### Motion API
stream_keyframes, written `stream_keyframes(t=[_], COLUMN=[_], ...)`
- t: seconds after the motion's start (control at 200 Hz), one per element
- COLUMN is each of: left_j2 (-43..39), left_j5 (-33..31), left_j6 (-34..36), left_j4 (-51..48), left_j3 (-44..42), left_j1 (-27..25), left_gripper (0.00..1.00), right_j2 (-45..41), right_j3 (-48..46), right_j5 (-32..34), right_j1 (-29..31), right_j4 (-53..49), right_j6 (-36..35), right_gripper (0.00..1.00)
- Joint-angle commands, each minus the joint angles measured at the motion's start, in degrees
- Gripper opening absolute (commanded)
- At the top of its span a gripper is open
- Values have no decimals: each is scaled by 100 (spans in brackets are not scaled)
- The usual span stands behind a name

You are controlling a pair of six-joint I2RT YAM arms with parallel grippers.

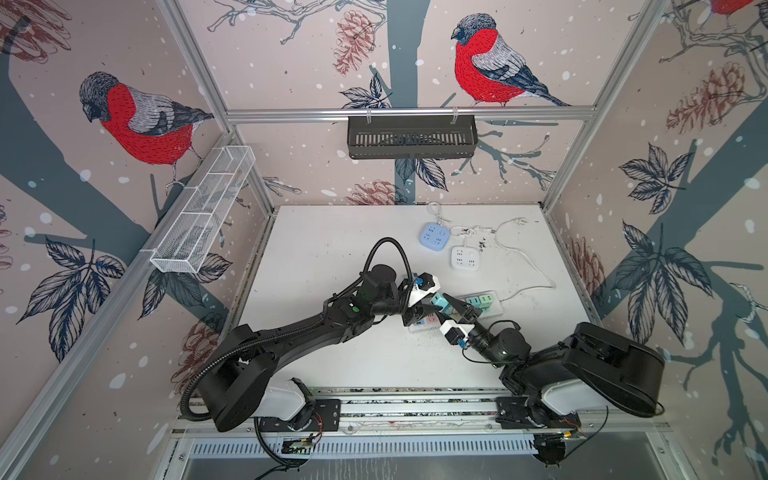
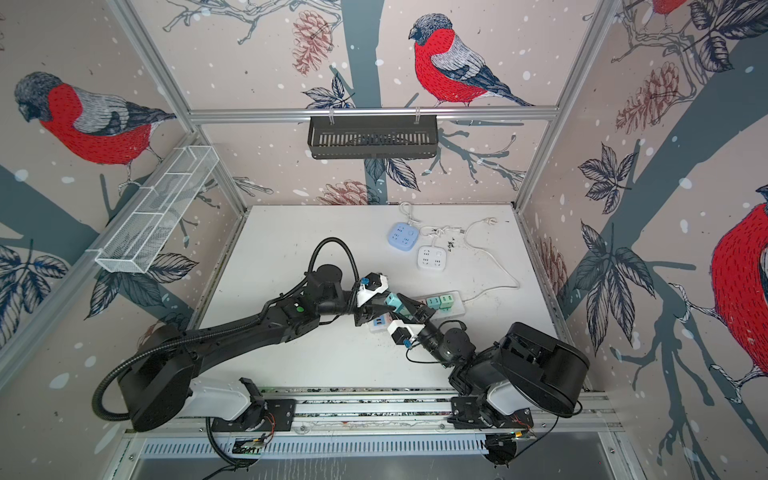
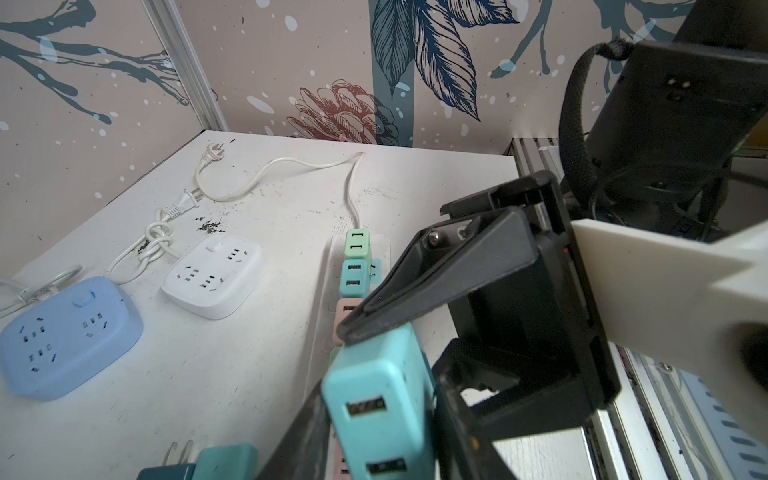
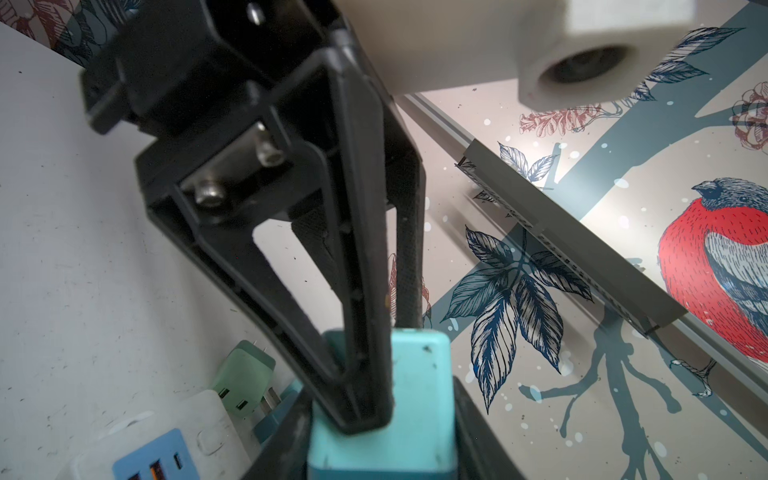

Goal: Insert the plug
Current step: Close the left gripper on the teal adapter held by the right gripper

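Gripping a turquoise two-port USB charger plug (image 3: pixel 376 399) from two directions, both claws meet over the long white power strip (image 3: pixel 328 266) near the middle of the white table (image 1: pixel 332 257).

The right claw (image 1: pixel 449 301) is closed on the plug. In the right wrist view one black finger (image 4: pixel 361 332) lies across the plug's face and the other runs down behind its top edge. The left claw (image 1: pixel 433 309) is clamped on the same plug. In the left wrist view its dark fingers (image 3: pixel 451 419) press against both flanks of the plug.

The plug sits tilted above the strip in both top views. Its prongs are hidden, so contact with the strip cannot be confirmed.

Further along the strip stand a mint-green charger (image 3: pixel 356 243), a teal charger (image 3: pixel 354 277) and a pink charger (image 3: pixel 345 309). The white cord (image 3: pixel 291 164) runs from the end of the strip by the mint-green charger.

A pale blue square socket block (image 1: pixel 434 237) and a white square socket block (image 1: pixel 464 256) lie just beside each other toward the back of the table, well apart from the claws.
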Motion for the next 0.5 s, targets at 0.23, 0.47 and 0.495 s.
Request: stream_keyframes(t=[0.23, 0.47, 0.495], left_j2=[111, 227, 244], left_j5=[346, 301, 302], left_j6=[68, 103, 106], left_j4=[-12, -162, -169], left_j3=[179, 295, 297], left_j1=[-76, -94, -94], left_gripper=[53, 48, 48], right_j2=[10, -99, -100], right_j3=[114, 124, 126], right_j5=[46, 190, 194], right_j1=[77, 91, 93], right_j4=[1349, 1349, 1349], right_j6=[-106, -105, -101], right_gripper=[2, 2, 2])
